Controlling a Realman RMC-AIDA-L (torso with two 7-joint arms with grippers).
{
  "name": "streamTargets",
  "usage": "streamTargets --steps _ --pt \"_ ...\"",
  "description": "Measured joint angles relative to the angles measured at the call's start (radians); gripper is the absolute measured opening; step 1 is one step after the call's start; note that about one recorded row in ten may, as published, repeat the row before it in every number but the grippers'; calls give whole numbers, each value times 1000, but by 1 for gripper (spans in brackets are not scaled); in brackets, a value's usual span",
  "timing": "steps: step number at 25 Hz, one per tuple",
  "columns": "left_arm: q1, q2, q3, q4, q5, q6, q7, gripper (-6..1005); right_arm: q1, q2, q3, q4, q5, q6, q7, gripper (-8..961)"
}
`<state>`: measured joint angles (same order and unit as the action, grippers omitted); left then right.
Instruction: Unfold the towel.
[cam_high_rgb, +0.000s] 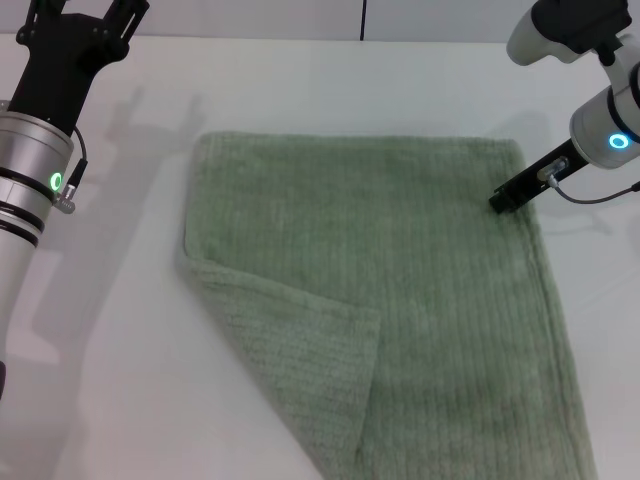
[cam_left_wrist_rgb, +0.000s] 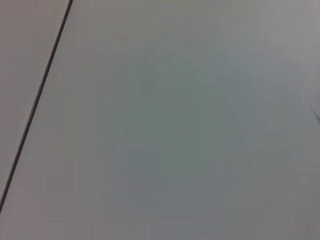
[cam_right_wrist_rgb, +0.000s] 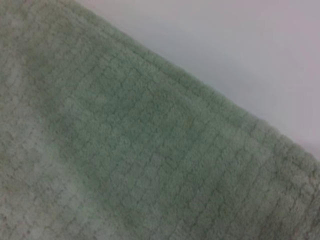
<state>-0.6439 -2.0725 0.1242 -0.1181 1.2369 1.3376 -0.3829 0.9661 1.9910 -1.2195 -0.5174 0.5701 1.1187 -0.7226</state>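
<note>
The sage-green towel (cam_high_rgb: 400, 300) lies spread on the white table (cam_high_rgb: 110, 380). Its near-left corner (cam_high_rgb: 300, 370) is folded over onto the cloth as a triangular flap. My right gripper (cam_high_rgb: 505, 198) is low at the towel's far right edge, its black tip touching the hem near the far right corner. The right wrist view shows the towel's ribbed cloth (cam_right_wrist_rgb: 130, 150) close up with its hemmed edge against the table. My left gripper (cam_high_rgb: 85, 20) is raised over the table's far left, apart from the towel, its fingertips cut off by the head view's top edge.
Bare white table surrounds the towel on the left and far sides. A dark seam (cam_high_rgb: 362, 20) runs up the pale wall beyond the table. The left wrist view shows only plain wall and a dark seam line (cam_left_wrist_rgb: 35, 110).
</note>
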Motion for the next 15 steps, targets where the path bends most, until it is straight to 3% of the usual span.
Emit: streamTargets --steps 8,15 --pt "-4 4 7 5 7 0 -57 861 4 0 0 10 0 -6 -2 -1" --pt "-12 10 23 118 144 -6 -382 861 8 0 0 19 -6 -13 -3 -1"
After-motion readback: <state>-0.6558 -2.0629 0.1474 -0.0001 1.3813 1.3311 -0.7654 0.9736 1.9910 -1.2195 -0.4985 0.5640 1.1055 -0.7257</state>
